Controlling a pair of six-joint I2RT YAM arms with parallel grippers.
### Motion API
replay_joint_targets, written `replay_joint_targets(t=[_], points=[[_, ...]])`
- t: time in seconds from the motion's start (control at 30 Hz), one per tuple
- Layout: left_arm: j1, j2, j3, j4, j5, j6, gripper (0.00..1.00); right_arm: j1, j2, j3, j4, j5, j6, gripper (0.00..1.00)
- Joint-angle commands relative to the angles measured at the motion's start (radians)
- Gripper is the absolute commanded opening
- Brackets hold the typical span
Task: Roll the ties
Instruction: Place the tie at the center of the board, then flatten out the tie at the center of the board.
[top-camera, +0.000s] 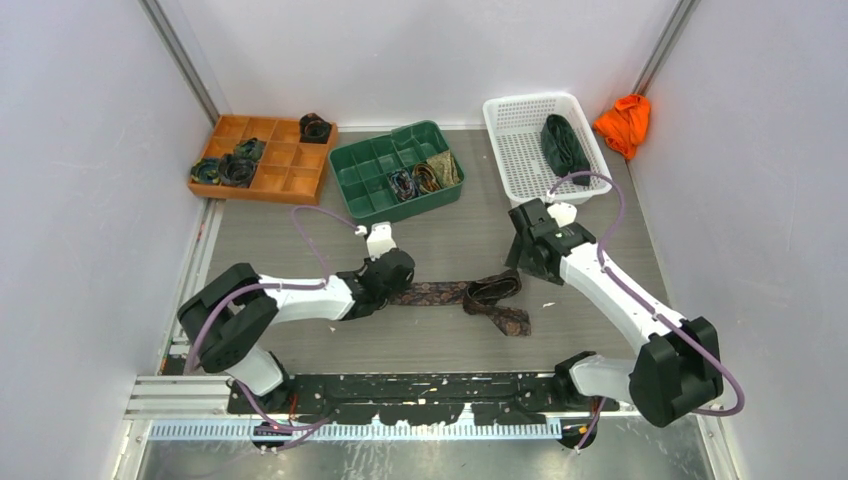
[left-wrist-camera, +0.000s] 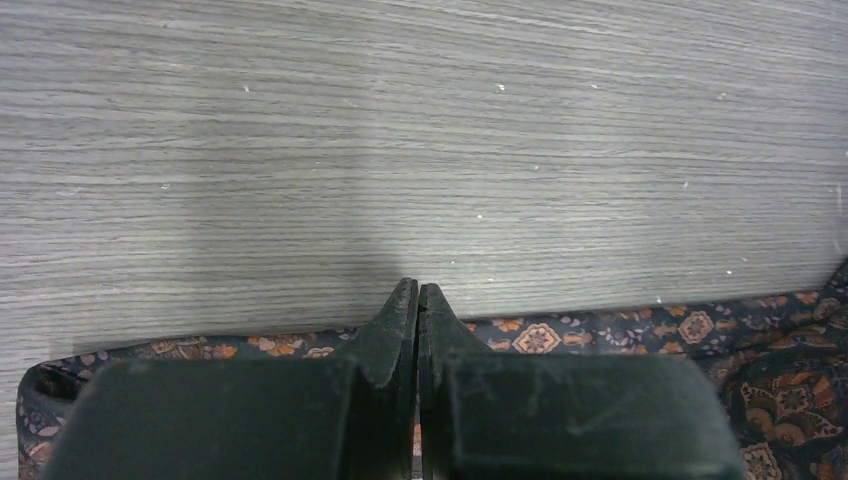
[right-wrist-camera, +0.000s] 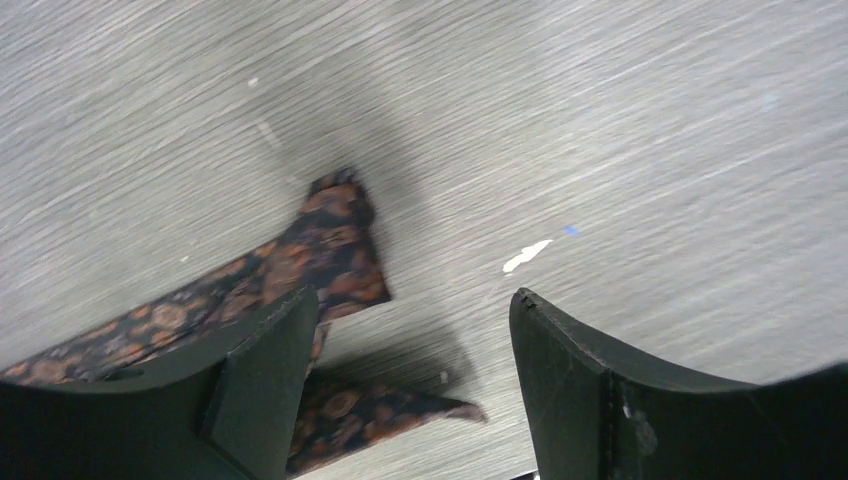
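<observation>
Lying flat across the middle of the grey wood-grain table (top-camera: 300, 225) is one patterned tie (top-camera: 450, 292), dark with small orange medallions. Its left part runs straight, and its right end is folded over itself into a loose loop with a tail pointing to the near right.

Two arms are at work. The left gripper (top-camera: 390, 275) sits low on the tie's left end. In the left wrist view its fingers (left-wrist-camera: 400, 320) are pressed together with the fabric (left-wrist-camera: 600, 330) running beneath them, and I cannot tell whether any cloth is pinched. The right gripper (top-camera: 520, 258) hovers just beyond the folded right end. In the right wrist view its jaws stand well apart, with the tie's tail showing between them, and the tie's pointed end (right-wrist-camera: 330, 250) lies nearer the right finger.

Three containers line the far side:
- An orange divided tray (top-camera: 290, 180) at the far left holds one rolled tie (top-camera: 315, 127) in its far right compartment and a cluster of dark coils (top-camera: 225, 168) at its left side, too bunched to count.
- A green divided tray (top-camera: 365, 165) in the middle holds three coiled ties (top-camera: 425, 178) side by side.
- A white mesh basket (top-camera: 520, 160) at the far right holds a dark green tie (top-camera: 563, 145), unrolled.

One orange cloth lump (top-camera: 625, 122) lies to the right of the basket.
</observation>
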Motion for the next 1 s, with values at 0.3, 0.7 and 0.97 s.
replay_joint_targets(t=[0.3, 0.7, 0.97], points=[[0.003, -0.062, -0.108, -0.038, -0.155, -0.080, 0.00, 0.130, -0.210, 0.033, -0.052, -0.173, -0.086, 0.71], [0.006, -0.229, -0.139, -0.154, -0.206, -0.071, 0.00, 0.396, -0.131, -0.091, 0.098, -0.203, -0.105, 0.76], [0.008, -0.324, -0.175, -0.190, -0.240, -0.067, 0.00, 0.395, 0.053, -0.130, 0.245, -0.239, -0.164, 0.69]])
